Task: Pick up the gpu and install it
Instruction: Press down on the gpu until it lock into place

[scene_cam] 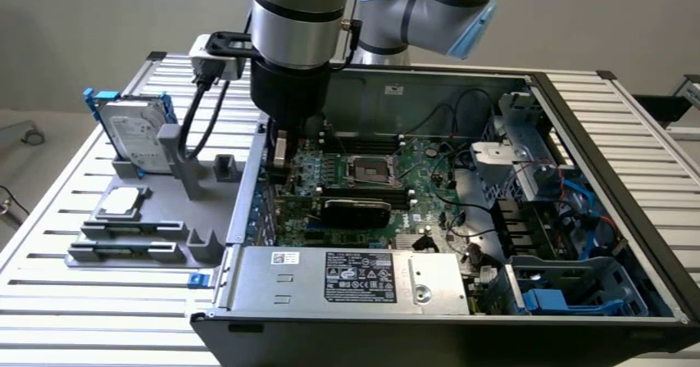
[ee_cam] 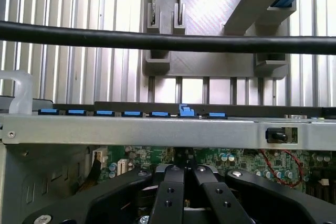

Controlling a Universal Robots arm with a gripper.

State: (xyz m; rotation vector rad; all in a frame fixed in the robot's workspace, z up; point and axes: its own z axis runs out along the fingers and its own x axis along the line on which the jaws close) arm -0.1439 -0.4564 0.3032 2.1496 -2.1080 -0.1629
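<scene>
The gpu (scene_cam: 356, 210) sits inside the open computer case (scene_cam: 612, 162), standing on edge across the green motherboard (scene_cam: 421, 164) with its black cover showing. My gripper (scene_cam: 282, 160) hangs just inside the case wall on the exterior view's left, over the bracket end of the gpu. In the wrist view the two black fingers (ee_cam: 169, 195) are pressed together at my gripper (ee_cam: 184, 174), shut, with nothing seen between them. The frames do not settle whether the tips touch the gpu.
A grey parts holder (scene_cam: 164, 219) on the slatted table (scene_cam: 65, 285) carries a silver hard drive in a blue frame (scene_cam: 134, 133), with empty upright slots (scene_cam: 223, 169) beside it. A black cable (ee_cam: 168, 40) crosses the wrist view. The power supply (scene_cam: 350, 278) fills only part of the case front.
</scene>
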